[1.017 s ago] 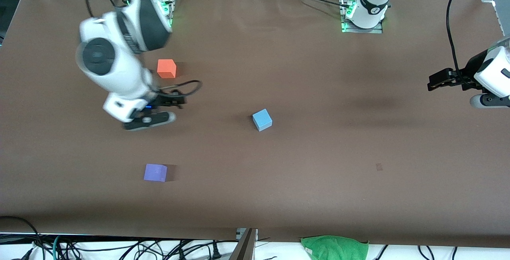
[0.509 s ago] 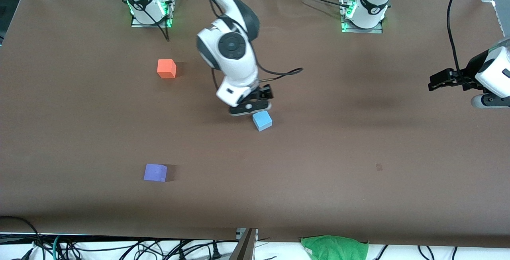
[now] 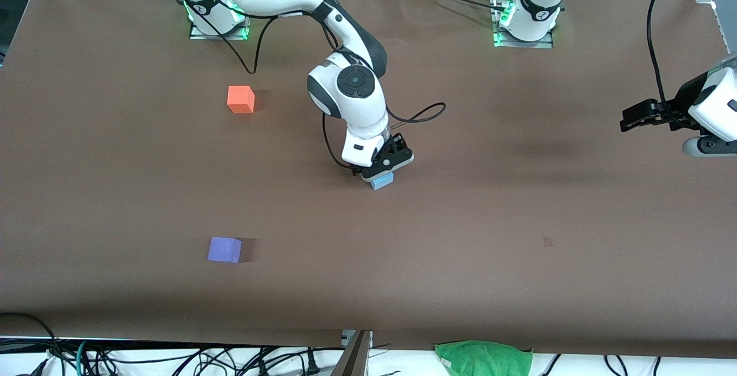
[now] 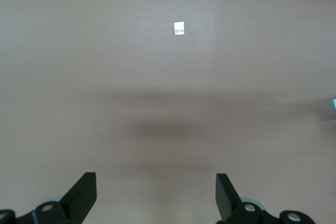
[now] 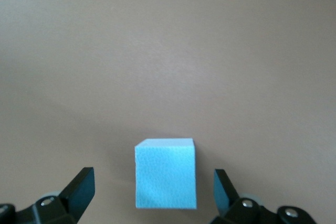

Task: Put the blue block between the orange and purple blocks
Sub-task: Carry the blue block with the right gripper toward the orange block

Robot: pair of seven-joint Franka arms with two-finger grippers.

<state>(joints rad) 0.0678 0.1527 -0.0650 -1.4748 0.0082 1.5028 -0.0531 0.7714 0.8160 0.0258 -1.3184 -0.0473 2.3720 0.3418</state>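
The light sky-blue block [image 3: 382, 181] sits near the table's middle, mostly covered by my right gripper [image 3: 384, 170]. In the right wrist view the blue block [image 5: 166, 173] lies between the open fingers, with a gap on each side. My right gripper [image 5: 153, 191] is open above it. The orange block [image 3: 240, 99] sits toward the right arm's end, nearer the bases. The purple block [image 3: 224, 250] sits nearer the front camera, in line with the orange one. My left gripper [image 3: 627, 118] waits open in the air over the left arm's end of the table; it is also open and empty in its wrist view [image 4: 156, 195].
A green cloth [image 3: 482, 357] lies past the table's front edge. Cables hang along that edge. A small pale mark [image 4: 179, 28] is on the brown table cover in the left wrist view.
My right arm swept from beside the orange block to the blue block and came down over it, fingers still above it. The blocks and the left arm have not moved.
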